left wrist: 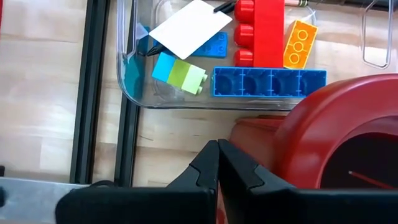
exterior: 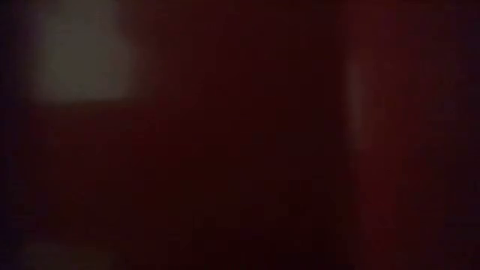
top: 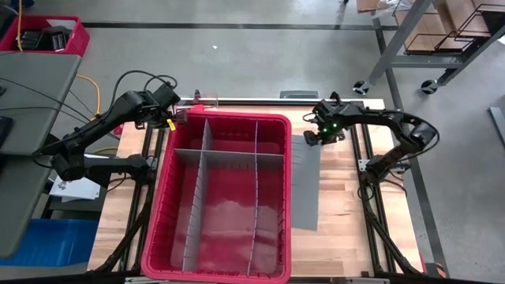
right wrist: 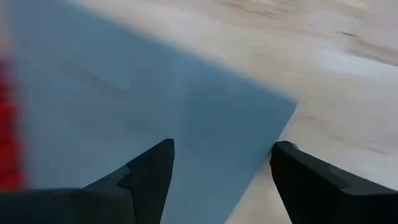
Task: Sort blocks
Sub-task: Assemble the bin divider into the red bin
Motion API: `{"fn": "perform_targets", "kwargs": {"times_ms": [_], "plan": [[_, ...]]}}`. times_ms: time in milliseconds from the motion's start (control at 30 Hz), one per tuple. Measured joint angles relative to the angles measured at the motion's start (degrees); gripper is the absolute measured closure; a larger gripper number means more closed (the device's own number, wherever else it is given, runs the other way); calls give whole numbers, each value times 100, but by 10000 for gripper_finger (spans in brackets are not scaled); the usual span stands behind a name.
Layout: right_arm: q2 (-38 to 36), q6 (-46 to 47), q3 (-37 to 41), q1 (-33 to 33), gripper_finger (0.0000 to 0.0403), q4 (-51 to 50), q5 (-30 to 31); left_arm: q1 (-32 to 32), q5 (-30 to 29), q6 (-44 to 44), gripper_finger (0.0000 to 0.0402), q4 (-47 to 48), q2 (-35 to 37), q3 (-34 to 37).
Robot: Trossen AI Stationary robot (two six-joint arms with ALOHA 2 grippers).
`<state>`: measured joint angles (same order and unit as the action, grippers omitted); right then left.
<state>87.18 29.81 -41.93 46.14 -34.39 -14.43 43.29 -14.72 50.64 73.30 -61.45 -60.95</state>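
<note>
Left gripper [left wrist: 217, 163], jaws pressed together and empty, must spread before descending onto the blue brick [left wrist: 268, 82]; right gripper [right wrist: 221, 168] hovers, jaws spread, over the grey divider sheet [right wrist: 143, 93].

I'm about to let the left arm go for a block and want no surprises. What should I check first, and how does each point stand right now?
1. Left gripper open for a pick: not ok, fingers shut and empty.
2. Blocks in view: ok, they lie in the clear tray, among them a long blue block and an orange block.
3. White card clear of the blocks: not ok, it overlaps some.
4. Red bin compartments free: ok, no blocks inside.
5. Right gripper out of the way: ok, open over the grey divider sheet.
</note>
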Motion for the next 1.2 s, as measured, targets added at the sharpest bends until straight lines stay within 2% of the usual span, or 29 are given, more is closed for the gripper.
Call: {"fn": "perform_targets", "kwargs": {"times_ms": [67,133,200,300,367,467,600,733,933,1200], "plan": [[-392,-170,-14,67,151,-2,-422,0,-4,-29,402,2,0,0],[-781,-133,-26,108,151,-146,-531,0,-4,-31,402,-9,0,0],[-1097,-118,-17,69,151,-560,-125,0,-41,-29,402,-15,0,0],[-1259,41,-17,-22,151,-1136,950,0,-88,9,402,-93,-9,0],[-1195,173,52,-48,151,-968,1229,4,-118,12,402,-251,-11,0],[-969,579,381,-47,151,42,1075,2,-40,23,402,-510,-33,0],[-342,1025,700,-57,151,727,1122,-4,114,23,402,-677,-53,-1],[33,909,672,-197,151,859,1272,-31,49,23,402,-708,-102,-2],[12,742,525,-500,151,1066,1438,-35,-85,16,402,-715,-293,-2],[66,766,503,-565,151,1373,1120,-57,-94,-189,401,-739,-682,-4]]}}
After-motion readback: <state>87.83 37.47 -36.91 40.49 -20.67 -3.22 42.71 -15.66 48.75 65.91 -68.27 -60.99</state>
